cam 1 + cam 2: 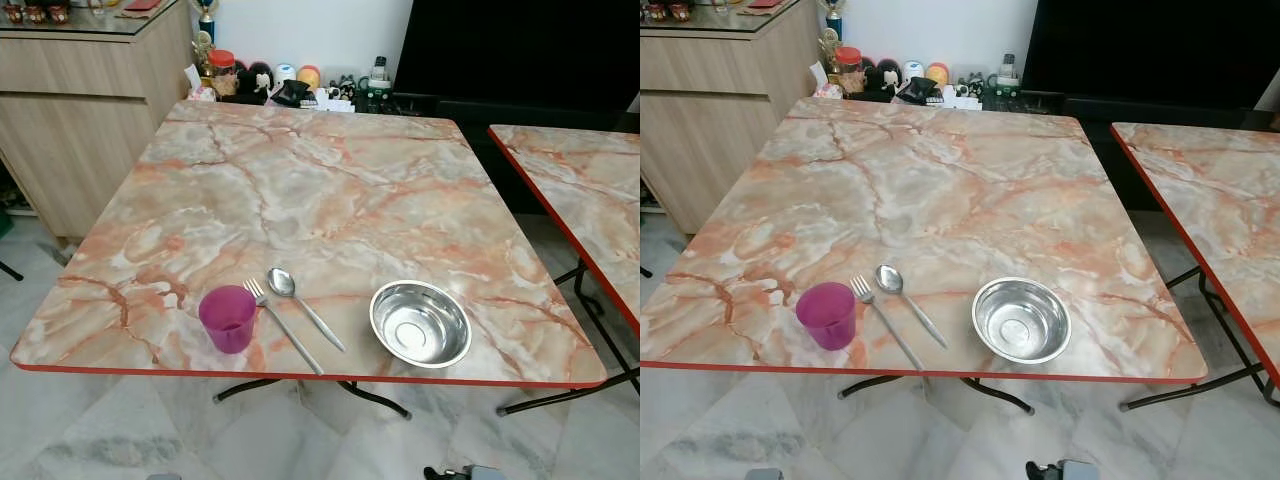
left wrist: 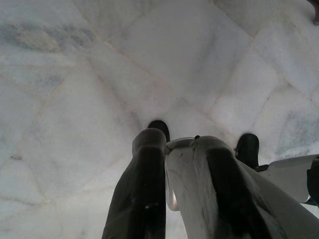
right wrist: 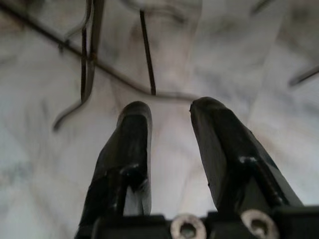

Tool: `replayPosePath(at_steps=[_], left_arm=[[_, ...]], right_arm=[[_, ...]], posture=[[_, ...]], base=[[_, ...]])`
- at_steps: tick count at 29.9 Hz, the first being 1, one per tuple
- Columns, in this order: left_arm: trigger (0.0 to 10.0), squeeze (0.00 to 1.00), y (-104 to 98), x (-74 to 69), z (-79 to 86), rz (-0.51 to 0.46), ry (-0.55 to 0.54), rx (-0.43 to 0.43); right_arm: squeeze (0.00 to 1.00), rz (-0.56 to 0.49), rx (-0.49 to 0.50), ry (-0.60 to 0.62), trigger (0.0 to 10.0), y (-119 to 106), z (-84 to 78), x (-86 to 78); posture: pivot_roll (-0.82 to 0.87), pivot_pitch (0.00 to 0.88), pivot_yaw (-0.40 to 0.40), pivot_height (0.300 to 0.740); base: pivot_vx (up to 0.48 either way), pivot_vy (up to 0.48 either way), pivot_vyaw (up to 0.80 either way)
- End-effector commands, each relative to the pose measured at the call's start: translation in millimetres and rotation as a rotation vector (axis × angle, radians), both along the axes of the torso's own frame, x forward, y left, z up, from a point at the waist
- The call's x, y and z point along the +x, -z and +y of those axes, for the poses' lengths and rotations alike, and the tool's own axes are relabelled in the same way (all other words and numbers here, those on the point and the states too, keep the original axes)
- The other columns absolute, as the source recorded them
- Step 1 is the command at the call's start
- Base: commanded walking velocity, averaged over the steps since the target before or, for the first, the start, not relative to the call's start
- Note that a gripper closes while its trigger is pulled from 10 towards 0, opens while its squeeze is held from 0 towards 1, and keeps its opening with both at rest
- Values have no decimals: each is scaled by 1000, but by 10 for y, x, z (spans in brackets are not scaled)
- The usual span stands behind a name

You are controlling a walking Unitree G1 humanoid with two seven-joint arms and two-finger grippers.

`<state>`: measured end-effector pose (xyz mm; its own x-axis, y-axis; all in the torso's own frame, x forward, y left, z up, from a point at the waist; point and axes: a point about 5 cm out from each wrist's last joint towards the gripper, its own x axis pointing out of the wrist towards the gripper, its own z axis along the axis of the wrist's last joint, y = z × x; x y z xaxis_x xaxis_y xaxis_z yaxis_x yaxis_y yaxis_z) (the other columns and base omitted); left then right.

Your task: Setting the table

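Note:
On the marble-patterned table (image 1: 330, 180), close to its front edge, stand a purple cup (image 1: 228, 318) and a steel bowl (image 1: 420, 323). Between them lie a fork (image 1: 283, 325) and a spoon (image 1: 300, 300), side by side and slanted. Both arms hang low beside me. My left gripper (image 2: 172, 144) points down at the pale floor tiles with its fingers close together, shut on nothing. Over the floor by the table's metal legs (image 3: 89, 59), my right gripper (image 3: 169, 112) is open, with nothing between its fingers.
A second table (image 1: 590, 190) with the same top stands to the right across a narrow gap. A wooden cabinet (image 1: 80, 110) is at the back left. Small ornaments and jars (image 1: 280, 85) crowd a low shelf behind the table, beside a dark screen (image 1: 520, 50).

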<state>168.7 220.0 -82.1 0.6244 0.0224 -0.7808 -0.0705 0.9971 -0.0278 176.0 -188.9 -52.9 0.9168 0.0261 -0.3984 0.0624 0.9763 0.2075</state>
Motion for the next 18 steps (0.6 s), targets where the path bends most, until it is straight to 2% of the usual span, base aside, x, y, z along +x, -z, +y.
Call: replayPosePath(at_steps=[1, 2, 4, 8, 9, 15, 17, 18], left_arm=[[10000, 0, 29, -51, -27, 20, 16, 2], [10000, 0, 28, -49, -28, 19, 17, 2], [10000, 0, 20, -27, -35, 13, 24, 3], [10000, 0, 14, -11, -45, 7, 28, 2], [10000, 0, 5, 9, -49, 1, 30, 2], [10000, 0, -11, 43, -47, -9, 29, 3], [10000, 0, -18, 57, -42, -12, 27, 4], [10000, 0, -19, 59, -42, -13, 26, 4]], right_arm=[[0, -96, -12, 28, 10000, -164, -58, 41], [0, -113, -14, 30, 10000, -199, -59, 44], [0, -232, -34, 31, 10000, -648, 28, 87], [0, -282, -58, 50, 10000, -814, 21, 77], [0, -314, -83, 43, 10000, -925, 25, 69], [0, -350, -143, 27, 10000, -1139, 50, 67], [0, -366, -130, 65, 10000, -1332, -3, 103], [529, -375, -121, 76, 10000, -1365, -20, 128]], posture=[[38, 61, -96, 740], [38, 61, -96, 740], [34, 54, -99, 740], [32, 57, -102, 740], [31, 59, -101, 740], [19, 86, -104, 740], [11, 93, -99, 740], [11, 93, -99, 740]], base=[[0, 0, 0], [0, 0, 0], [0, 0, 0], [0, 0, 0], [0, 0, 0], [0, 0, 0], [0, 0, 0], [0, 0, 0]])
